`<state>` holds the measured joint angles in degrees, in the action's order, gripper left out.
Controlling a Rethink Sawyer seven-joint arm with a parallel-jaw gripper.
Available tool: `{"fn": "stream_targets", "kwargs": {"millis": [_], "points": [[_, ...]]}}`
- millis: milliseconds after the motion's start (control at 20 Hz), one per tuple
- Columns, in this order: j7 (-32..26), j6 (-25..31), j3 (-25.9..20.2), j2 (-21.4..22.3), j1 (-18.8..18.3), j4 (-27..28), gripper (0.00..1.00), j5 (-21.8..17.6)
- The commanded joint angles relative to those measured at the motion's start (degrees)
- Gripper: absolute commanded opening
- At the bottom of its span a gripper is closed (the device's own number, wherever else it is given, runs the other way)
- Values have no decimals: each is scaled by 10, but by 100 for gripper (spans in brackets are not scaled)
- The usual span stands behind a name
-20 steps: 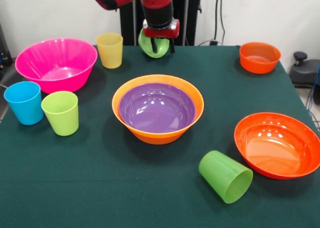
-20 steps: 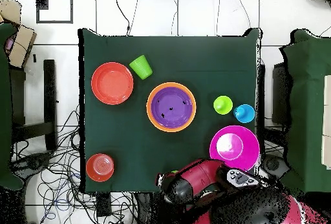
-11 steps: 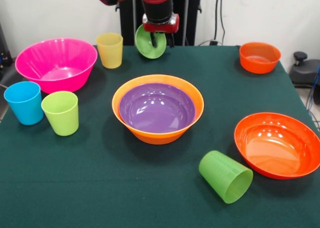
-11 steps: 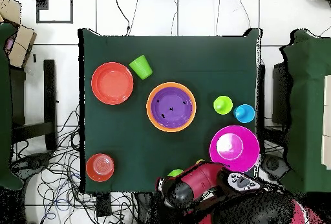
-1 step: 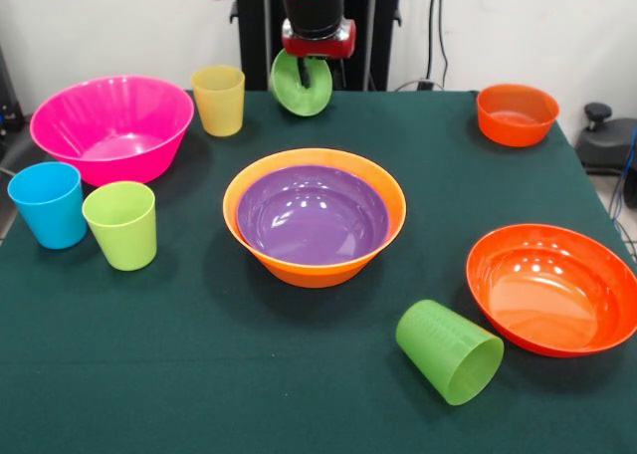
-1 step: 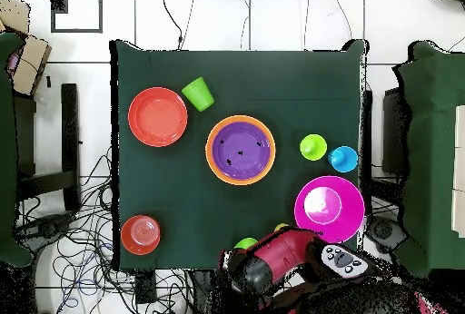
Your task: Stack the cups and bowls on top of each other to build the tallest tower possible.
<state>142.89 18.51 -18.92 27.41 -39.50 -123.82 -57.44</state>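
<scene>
The gripper (image 5: pixel 311 74) hangs above the table's (image 5: pixel 199 374) far edge, clamped on the rim of the small green bowl (image 5: pixel 298 86), which dangles tilted on edge in the air, its hollow turned sideways; in the overhead view only a sliver of that bowl (image 6: pixel 246 243) shows beside the arm (image 6: pixel 272 260). Just left of it in the front view stands the yellow cup (image 5: pixel 219 100), upright, near the pink bowl (image 5: pixel 111 126). In the middle of the table the purple bowl (image 5: pixel 313 215) sits nested inside the large orange bowl (image 5: pixel 315 267). The blue cup (image 5: pixel 48 204) and the lime cup (image 5: pixel 121 224) stand upright, just beside each other, at the left. The small orange bowl (image 5: pixel 517 113) rests at the far right corner. The red-orange bowl (image 5: pixel 553 288) lies at the near right, with the dark green cup (image 5: pixel 449 351) on its side just beside it.
</scene>
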Motion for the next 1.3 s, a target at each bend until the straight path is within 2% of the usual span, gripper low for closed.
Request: {"fn": "stream_targets", "kwargs": {"millis": [50,300,950,1300], "points": [[-108,52,-51,-12,5,20,100,-2],[-108,46,-46,-22,2,27,100,-13],[-170,47,-53,-76,-71,52,100,-53],[-145,26,-28,-62,-80,22,100,-103]]}}
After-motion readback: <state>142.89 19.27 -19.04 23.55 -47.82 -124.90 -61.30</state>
